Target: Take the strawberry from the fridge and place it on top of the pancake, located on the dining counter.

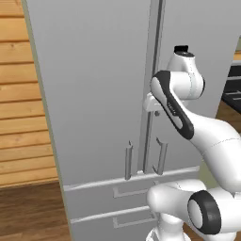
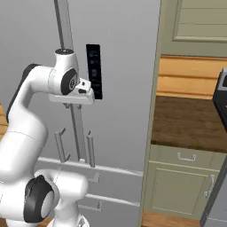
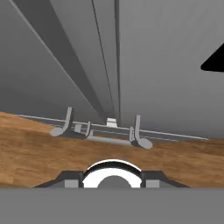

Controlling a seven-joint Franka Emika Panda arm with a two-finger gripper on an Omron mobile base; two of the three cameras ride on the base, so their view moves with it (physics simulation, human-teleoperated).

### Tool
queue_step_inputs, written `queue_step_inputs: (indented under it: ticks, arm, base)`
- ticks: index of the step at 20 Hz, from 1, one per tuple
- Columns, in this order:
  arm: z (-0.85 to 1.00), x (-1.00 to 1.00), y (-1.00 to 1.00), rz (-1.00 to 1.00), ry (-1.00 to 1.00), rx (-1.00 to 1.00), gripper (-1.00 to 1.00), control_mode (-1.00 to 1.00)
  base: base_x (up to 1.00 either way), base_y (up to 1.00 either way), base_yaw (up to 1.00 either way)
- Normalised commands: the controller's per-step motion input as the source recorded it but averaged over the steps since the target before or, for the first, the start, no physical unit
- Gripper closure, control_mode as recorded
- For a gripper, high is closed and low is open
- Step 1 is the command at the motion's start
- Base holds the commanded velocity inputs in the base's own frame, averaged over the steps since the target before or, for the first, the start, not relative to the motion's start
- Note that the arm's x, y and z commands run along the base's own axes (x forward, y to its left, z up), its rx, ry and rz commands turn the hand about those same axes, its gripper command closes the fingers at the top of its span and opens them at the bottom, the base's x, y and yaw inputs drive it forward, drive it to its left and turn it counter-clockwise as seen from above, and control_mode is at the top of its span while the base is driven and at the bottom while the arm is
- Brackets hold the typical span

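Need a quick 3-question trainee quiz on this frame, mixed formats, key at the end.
1. True or false: both doors of the fridge are shut.
2. Multiple choice: where do the two vertical bar handles sit? A) near the top of the doors B) near the bottom of the doors, either side of the centre seam C) on the drawers
3. Short answer: what stands right of the fridge in the right base view?

Key:
1. True; no shelf or strawberry is exposed.
2. B
3. A green-grey cabinet under a dark worktop.
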Motion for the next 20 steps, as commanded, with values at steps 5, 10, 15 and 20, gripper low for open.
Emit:
queue_step_inputs:
  ticks: [5, 10, 15, 20]
  arm:
    - [-0.01, 0.0, 0.0, 0.0, 0.0, -0.01, -1.0, 1.0]
    - [0.0, 0.0, 0.0, 0.0, 0.0, 0.0, -1.0, 1.0]
    - [0.0, 0.0, 0.0, 0.0, 0.0, 0.0, -1.0, 1.0]
    - [0.0, 0.0, 0.0, 0.0, 0.0, 0.0, -1.0, 1.0]
  base:
    - [-0.41, 0.01, 0.0]
    - [-0.52, 0.17, -0.02]
    - [0.02, 0.25, 0.0]
    - [0.01, 0.11, 0.0]
